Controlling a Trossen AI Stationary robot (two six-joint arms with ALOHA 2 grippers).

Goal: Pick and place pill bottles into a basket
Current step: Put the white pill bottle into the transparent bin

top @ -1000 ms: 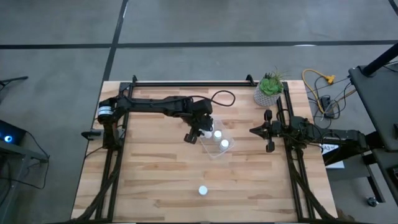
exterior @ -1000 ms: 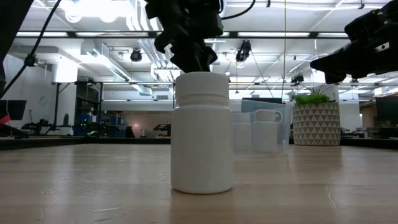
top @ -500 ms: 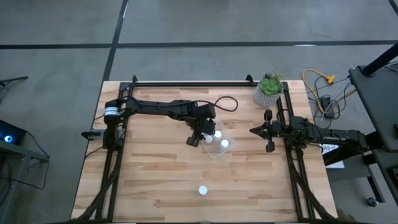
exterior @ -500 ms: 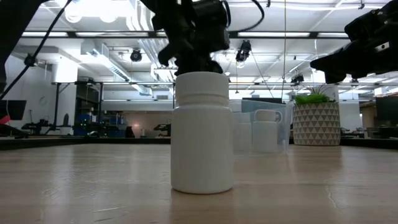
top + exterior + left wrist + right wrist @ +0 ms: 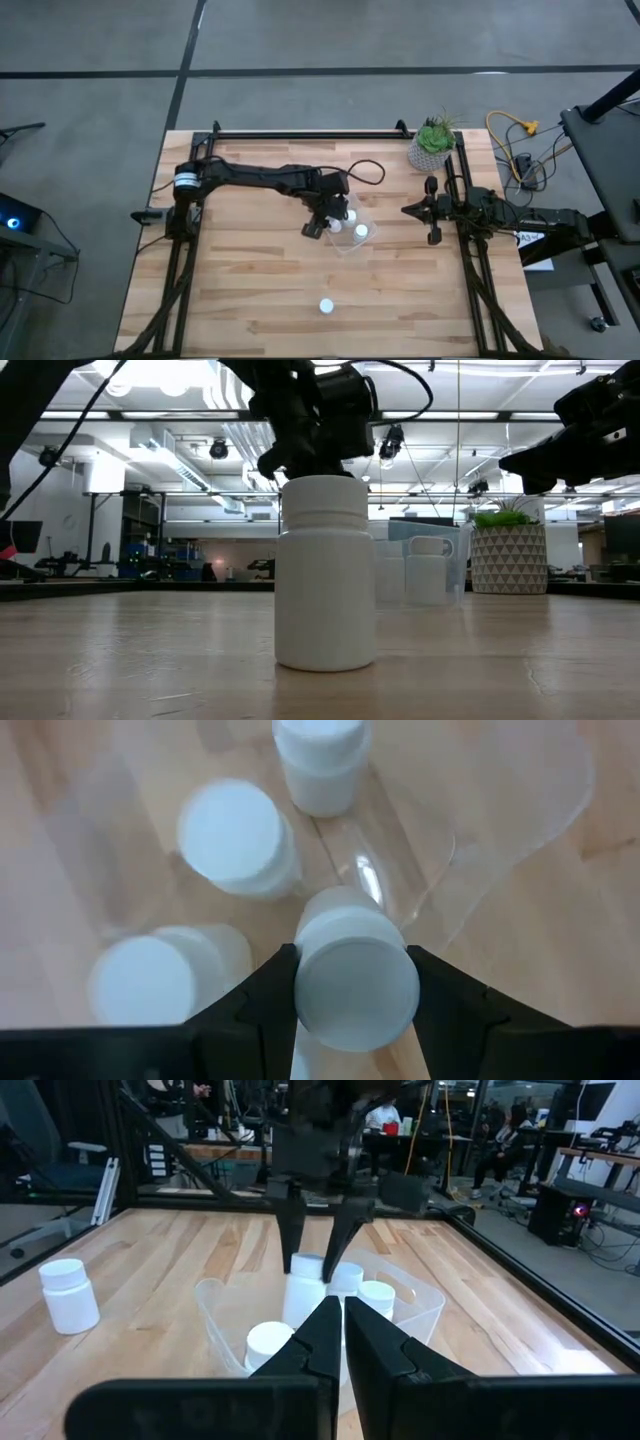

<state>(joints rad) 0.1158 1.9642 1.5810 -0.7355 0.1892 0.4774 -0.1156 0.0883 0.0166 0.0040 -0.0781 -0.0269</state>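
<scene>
My left gripper [image 5: 328, 222] is over the clear basket [image 5: 352, 240] at mid-table, shut on a white pill bottle [image 5: 357, 982]. Three more bottles stand in the basket [image 5: 235, 835] [image 5: 318, 760] [image 5: 150, 980]. One bottle [image 5: 326, 306] stands on its base on the table near the front edge; it fills the foreground of the low view [image 5: 325, 570]. My right gripper [image 5: 406, 210] waits right of the basket, shut and empty, with its fingers shown in its wrist view [image 5: 335, 1340]. My left gripper pinches the bottle's upper part by its two sides [image 5: 300, 982] between its two fingers [image 5: 262, 992]. The fingers come from above, pointing down [image 5: 300, 1220]. The bottle [image 5: 305, 1292] is upright with its lower part inside the basket walls; whether it rests on the floor I cannot tell.
A pale patterned pot with a green plant [image 5: 432, 148] stands at the table's far right, also seen in the low view [image 5: 508, 555]. Black frame rails [image 5: 300, 133] run along the table's far and side edges. Bare wood lies left of and in front of the basket.
My left gripper, still shut on the bottle, has moved down a little, lowering the bottle in the basket beside the others.
</scene>
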